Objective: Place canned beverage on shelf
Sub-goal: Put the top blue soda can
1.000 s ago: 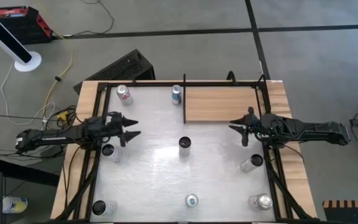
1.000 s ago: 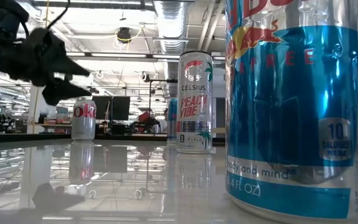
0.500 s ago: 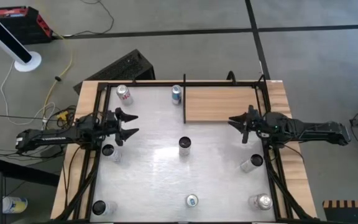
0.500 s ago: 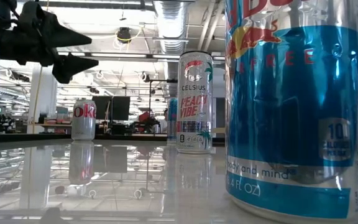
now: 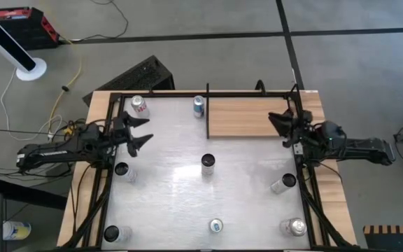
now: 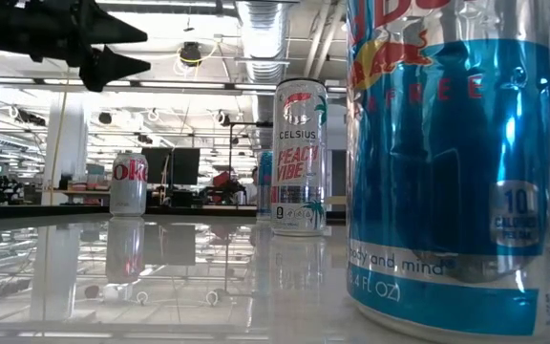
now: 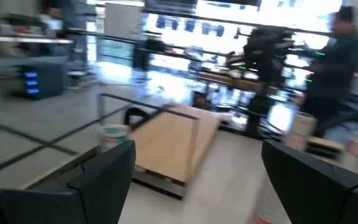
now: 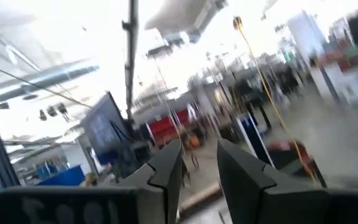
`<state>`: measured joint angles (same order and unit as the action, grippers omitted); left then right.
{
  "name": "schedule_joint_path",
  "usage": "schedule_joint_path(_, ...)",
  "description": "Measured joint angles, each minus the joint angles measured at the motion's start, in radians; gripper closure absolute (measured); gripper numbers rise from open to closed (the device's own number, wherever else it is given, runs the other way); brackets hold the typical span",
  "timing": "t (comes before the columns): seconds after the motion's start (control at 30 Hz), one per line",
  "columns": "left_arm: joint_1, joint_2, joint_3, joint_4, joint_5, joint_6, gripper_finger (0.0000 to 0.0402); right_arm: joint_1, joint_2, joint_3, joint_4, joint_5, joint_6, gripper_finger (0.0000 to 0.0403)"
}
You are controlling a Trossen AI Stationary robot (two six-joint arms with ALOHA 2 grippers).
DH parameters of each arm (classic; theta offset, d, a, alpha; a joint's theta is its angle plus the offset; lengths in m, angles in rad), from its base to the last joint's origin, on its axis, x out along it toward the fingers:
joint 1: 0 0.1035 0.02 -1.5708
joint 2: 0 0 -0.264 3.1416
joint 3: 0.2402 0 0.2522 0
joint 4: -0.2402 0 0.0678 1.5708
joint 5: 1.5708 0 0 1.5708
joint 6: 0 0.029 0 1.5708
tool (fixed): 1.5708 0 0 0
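Blurring hides table detail; left gripper (image 5: 140,131) fingers spread, right gripper (image 5: 280,122) fingers parted, empty.

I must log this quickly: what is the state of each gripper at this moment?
Left gripper: open, holding nothing, near the table's left edge.
Right gripper: open, holding nothing, above the shelf's right end.

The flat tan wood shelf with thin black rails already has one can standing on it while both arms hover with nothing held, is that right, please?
Not quite: the flat tan wood shelf with thin black rails carries no can, as the high view shows. The nearest one, the small blue-topped can, stands on the glossy table just outside its rail. The rest holds: the left end effector and right end effector hover with nothing held.
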<state>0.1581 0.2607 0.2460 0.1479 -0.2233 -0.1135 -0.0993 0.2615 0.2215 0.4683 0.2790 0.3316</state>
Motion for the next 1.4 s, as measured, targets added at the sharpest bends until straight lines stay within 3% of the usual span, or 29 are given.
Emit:
schedule_joint_path(0.17, 0.001, 0.010, 0.003, -0.001, -0.016, 0.051, 0.0068, -0.001, 0.051, 0.063, -0.029, -0.045, -0.099, 0.0274)
schedule_joint_path(0.43, 0.007, 0.110, 0.003, 0.133, -0.022, 0.190, 0.0068, -0.015, 0.366, 0.317, -0.200, -0.044, -0.183, 0.0274)
schedule_joint_path(0.63, 0.095, 0.345, 0.077, 0.170, 0.051, 0.216, 0.0068, -0.010, 0.540, 0.592, -0.593, -0.055, -0.186, 0.0256)
schedule_joint_path(0.8, 0.174, 0.567, 0.209, 0.192, 0.142, 0.284, 0.0068, 0.059, 0.634, 0.731, -0.739, -0.123, -0.186, 0.0202)
schedule_joint_path(0.9, 0.235, 0.703, 0.289, 0.193, 0.149, 0.319, 0.0068, 0.120, 0.664, 0.768, -0.794, -0.147, -0.186, 0.0164)
schedule_joint_path(1.03, 0.315, 0.905, 0.394, 0.203, 0.285, 0.332, 0.0068, 0.192, 0.680, 0.775, -0.843, -0.148, -0.183, 0.0136)
schedule_joint_path(1.4, 0.428, 1.327, 0.721, 0.210, 0.421, 0.389, 0.0068, 0.270, 0.679, 0.776, -0.910, -0.145, -0.190, 0.0131)
